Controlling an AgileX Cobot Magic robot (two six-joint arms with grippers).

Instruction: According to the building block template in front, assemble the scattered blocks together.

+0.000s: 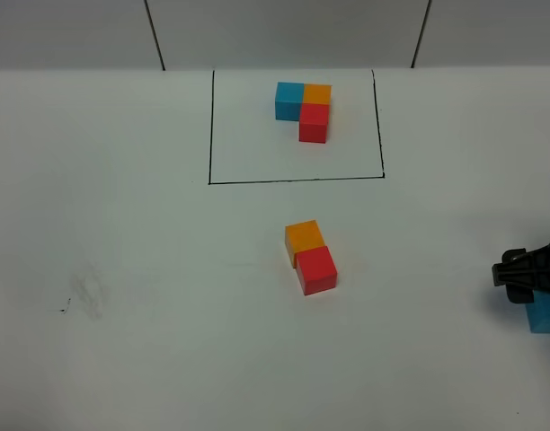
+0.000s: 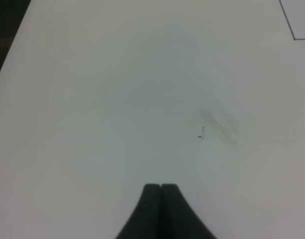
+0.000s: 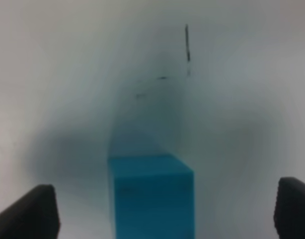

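Right fingers (image 3: 28,214) spread astride blue cube (image 3: 152,196), orange cube (image 1: 304,237) touching red cube (image 1: 317,270)

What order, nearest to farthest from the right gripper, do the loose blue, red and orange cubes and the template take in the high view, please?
1. Blue cube, at the right gripper, right edge.
2. Red cube, centre.
3. Orange cube, touching it, farther back.
4. Template, framed, at the back.

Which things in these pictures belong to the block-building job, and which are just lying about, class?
Belong: framed building block template; loose orange cube; loose red cube; loose blue cube; open right hand, a finger on either side of it.
Just there: grey smudge on the table; shut left hand, holding nothing.
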